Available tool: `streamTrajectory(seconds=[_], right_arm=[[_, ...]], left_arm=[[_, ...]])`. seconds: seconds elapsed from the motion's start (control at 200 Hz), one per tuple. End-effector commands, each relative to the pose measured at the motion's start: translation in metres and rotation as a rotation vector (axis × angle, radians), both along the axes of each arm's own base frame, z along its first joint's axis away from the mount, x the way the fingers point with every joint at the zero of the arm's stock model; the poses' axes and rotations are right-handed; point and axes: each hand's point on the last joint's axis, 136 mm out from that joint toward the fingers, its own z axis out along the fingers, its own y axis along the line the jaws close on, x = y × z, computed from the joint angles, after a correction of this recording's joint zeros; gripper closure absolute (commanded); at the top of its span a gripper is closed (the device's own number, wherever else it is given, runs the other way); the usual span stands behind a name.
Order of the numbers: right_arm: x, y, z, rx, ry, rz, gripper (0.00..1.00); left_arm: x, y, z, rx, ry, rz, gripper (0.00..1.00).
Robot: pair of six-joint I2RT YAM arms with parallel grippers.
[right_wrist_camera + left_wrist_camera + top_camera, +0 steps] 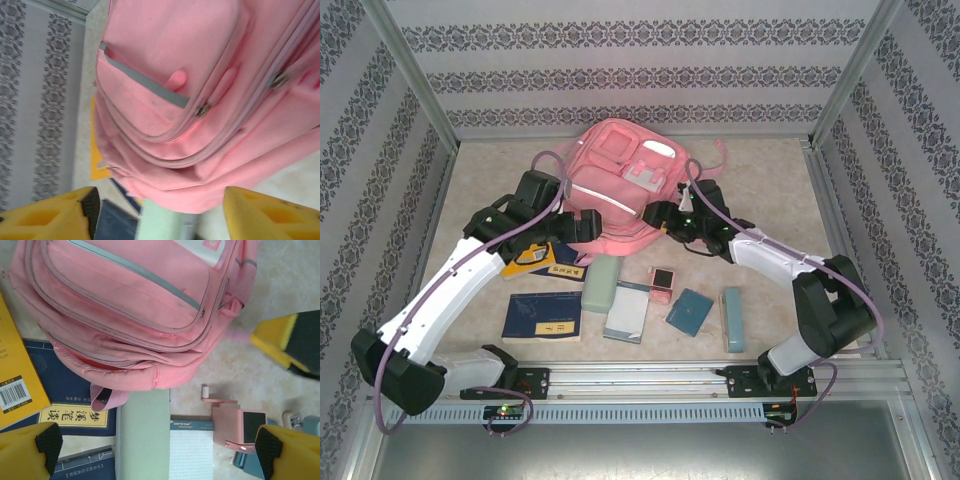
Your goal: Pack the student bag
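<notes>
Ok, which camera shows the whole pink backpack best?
The top external view: the student bag shows nearly whole, with straps and buckle patch, though both arms overlap its near edge. The left wrist view catches its lower zip pockets; the right wrist view, a close crop of pockets and zips.

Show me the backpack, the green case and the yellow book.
backpack (600, 170), top view, front panel.
green case (600, 283), top view, middle of its lid.
yellow book (12, 360), left wrist view, cover above the barcode.
</notes>
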Motion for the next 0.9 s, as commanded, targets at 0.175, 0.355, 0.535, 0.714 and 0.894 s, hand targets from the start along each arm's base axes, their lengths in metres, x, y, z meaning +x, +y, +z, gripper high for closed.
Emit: streamTrajectory(seconds=[0.175, 0.355, 0.535, 0.714, 0.894], right_arm=[[0.030, -0.072, -0.012, -0.335, -0.122, -0.075, 0.42], [0.042, -0.078, -0.020, -0.318, -0.045, -0.189, 0.51], [0.038, -0.082, -0.018, -0.285, -0.054, -0.233, 0.58], [0.017, -0.112, -0.017, -0.365, -0.076, -0.348, 0.60], [-0.001, -0.127, -0.028, -0.431, -0.067, -0.379, 0.61]], left_arm=[[0.045, -0.012, -0.042, 0.126, 0.151, 0.062, 0.03], [0.066, -0.002, -0.053, 0.092, 0.244, 0.375, 0.00], [0.098, -0.017, -0.068, -0.090, 0.275, 0.447, 0.00], [0.116, 0.007, -0.095, -0.144, 0.425, 0.635, 0.00], [0.130, 0.009, -0.091, -0.097, 0.464, 0.721, 0.00]])
